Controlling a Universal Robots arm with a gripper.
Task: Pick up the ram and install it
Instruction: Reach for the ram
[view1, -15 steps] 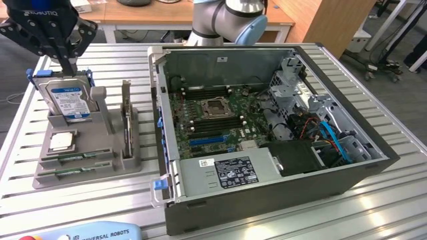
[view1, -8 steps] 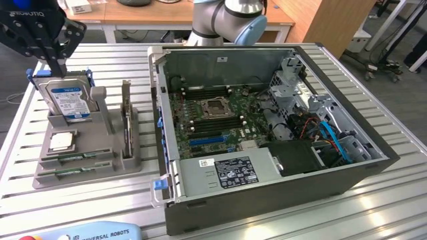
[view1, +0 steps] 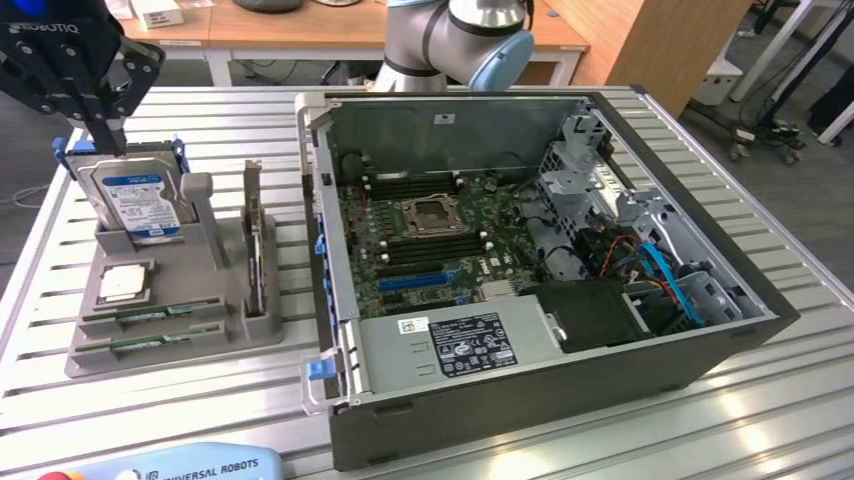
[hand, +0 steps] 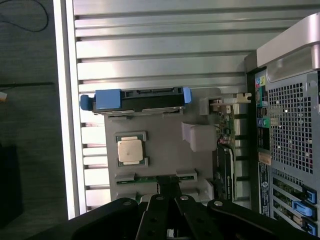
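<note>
My tool (view1: 112, 138) is pinched together with nothing in it. It hangs over the grey holder (view1: 263, 322) at the exterior view's left of the bench (view1: 187, 410), tips just above the top edge of the upright hard drive (view1: 134, 200). No contact that I can see.

Progress: right at the start, by my read. The pick isn't done and neither is the install.

The ram (view1: 150, 318) lies in a slot at the holder's near end, with a second stick (view1: 147, 343) in the slot just beside it. The processor chip (view1: 123, 283) sits between those slots and the drive. In the wrist view my tool (hand: 169, 185) lines up over the ram slot, but from well above.

The open PC case (view1: 534, 385) is well apart, toward the exterior view's right. The motherboard (view1: 400, 255) is exposed, with long dark memory slots on either side of the CPU socket (view1: 435, 214). I can see that no slot is populated.

Ram look: a long, thin, narrow green board with small dark chips along it, lying low in its slot between grey tabs at each end.
</note>
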